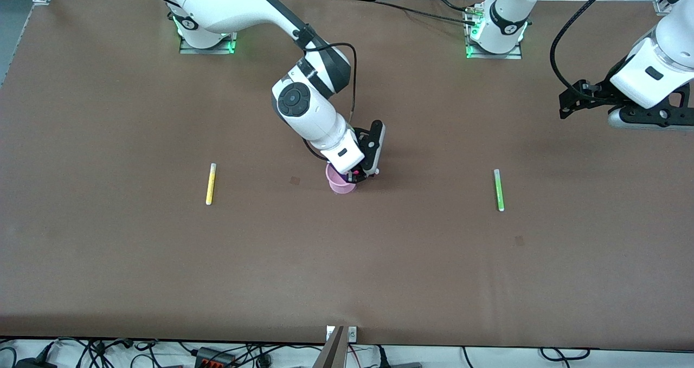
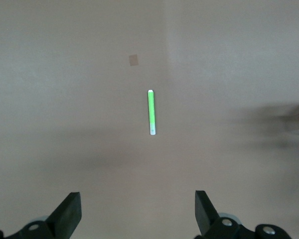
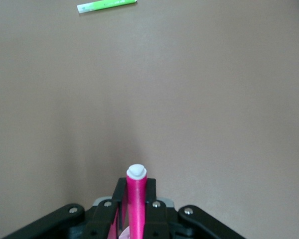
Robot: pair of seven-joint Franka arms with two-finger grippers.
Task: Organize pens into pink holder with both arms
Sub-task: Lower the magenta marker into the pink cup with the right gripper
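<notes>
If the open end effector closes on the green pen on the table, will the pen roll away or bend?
The green pen looks round and slim, lying flat on the table, so it may roll if a finger nudges it sideways. It appears straight and stiff, so bending seems unlikely. It is probably light; the open left end effector over it should lift it easily.

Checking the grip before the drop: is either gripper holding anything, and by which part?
The right gripper, over the pink holder, clamps the magenta pen just below its white end. The left gripper holds nothing.
</notes>
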